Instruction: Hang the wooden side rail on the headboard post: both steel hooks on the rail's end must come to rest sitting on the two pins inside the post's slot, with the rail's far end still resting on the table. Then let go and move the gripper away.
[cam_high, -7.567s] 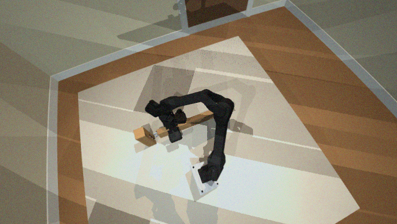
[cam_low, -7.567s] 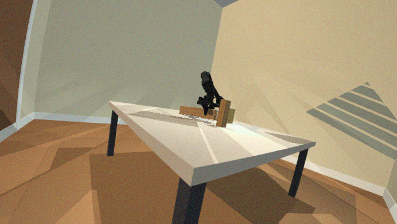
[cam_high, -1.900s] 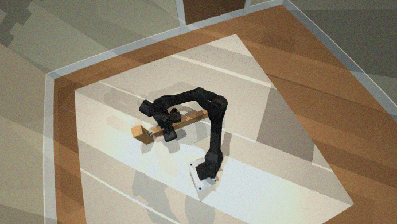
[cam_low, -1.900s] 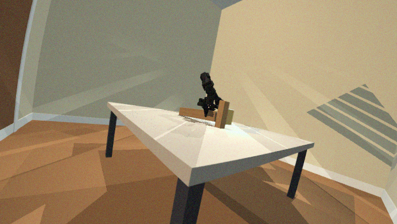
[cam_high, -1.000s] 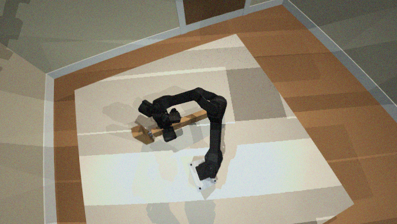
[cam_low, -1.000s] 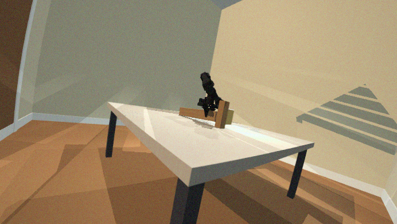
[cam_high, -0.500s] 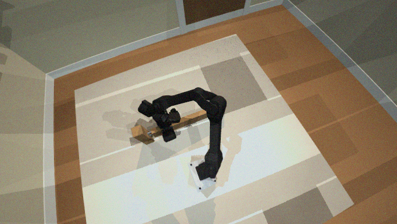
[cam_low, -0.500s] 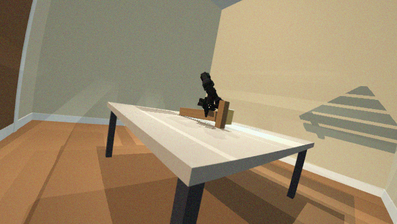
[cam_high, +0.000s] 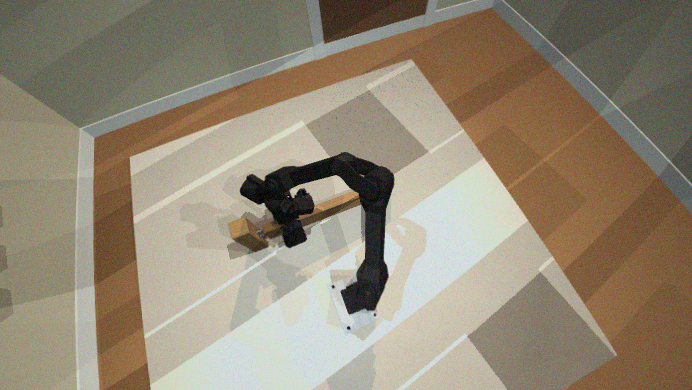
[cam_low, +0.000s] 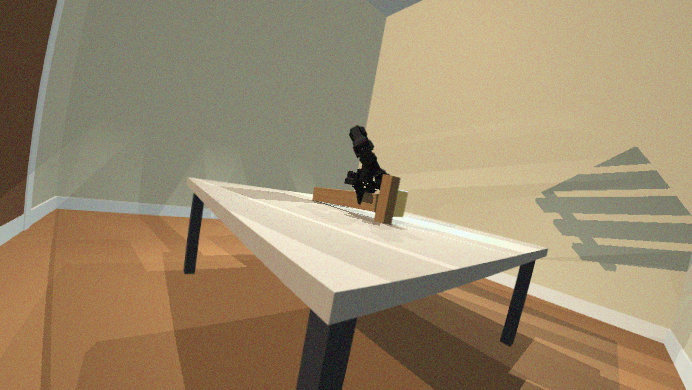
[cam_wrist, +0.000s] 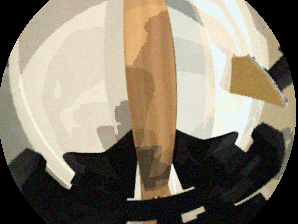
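The wooden rail (cam_high: 331, 207) (cam_low: 335, 195) (cam_wrist: 150, 90) runs lengthwise from the gripper, its far end low at the table top. My gripper (cam_high: 287, 221) (cam_low: 364, 199) (cam_wrist: 149, 127) is shut on the rail near its hook end, one finger on each side. The headboard post (cam_high: 242, 229) (cam_low: 387, 200) stands upright on the table, just beyond that end. Small grey metal bits (cam_high: 260, 233) show in the narrow space between rail end and post. Whether the hooks sit on the pins cannot be told; the slot and pins are hidden or too small to see.
The table (cam_high: 190, 300) (cam_low: 300, 240) carries everything. The arm's white base plate (cam_high: 342, 307) is on the table top, away from the rail. A tan panel (cam_wrist: 250, 80) shows at the right in the wrist view. Sunlight stripes and shadows cross the table top.
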